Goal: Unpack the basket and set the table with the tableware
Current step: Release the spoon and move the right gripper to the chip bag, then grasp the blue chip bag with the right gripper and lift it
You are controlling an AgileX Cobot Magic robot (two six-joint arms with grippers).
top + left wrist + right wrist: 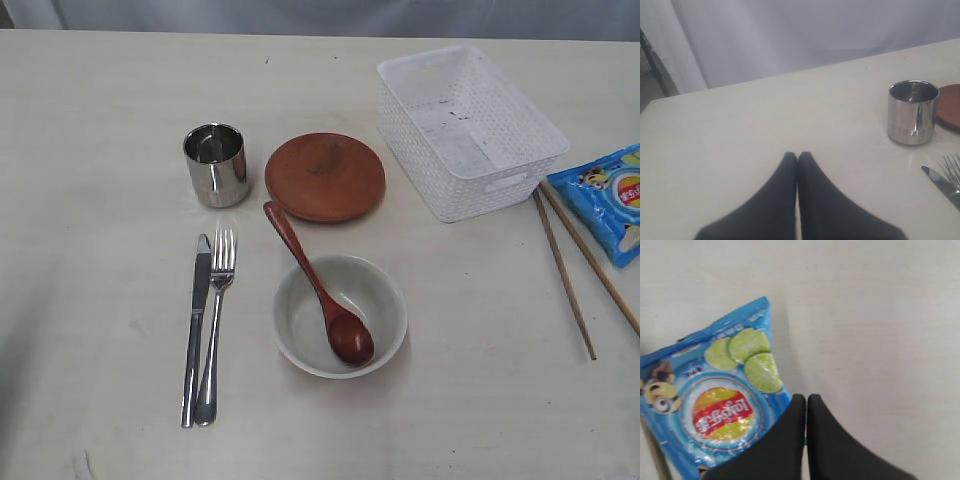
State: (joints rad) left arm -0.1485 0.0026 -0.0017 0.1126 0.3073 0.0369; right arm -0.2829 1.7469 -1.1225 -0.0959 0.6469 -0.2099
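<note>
- Seven pieces of tableware are out on the table (100, 250) and the basket (425, 170) stands empty, so unpacking looks done and arranging is the step in hand.
- Plate (325, 177) sits near the basket. Cup (215, 165), bowl (283, 300) with the spoon (310, 275) in it, knife (195, 330) and fork (215, 320) lie farther from it.
- Chopsticks (565, 275) lie just beside the basket on its other side, along the chip bag (605, 200).
- Left pincer (797, 157) is closed and empty, beyond the cup from the basket.
- Right pincer (806, 400) is closed on nothing, above the bag's edge.
- Next, probably: it opens, drops onto the chip bag, and grips it.
</note>
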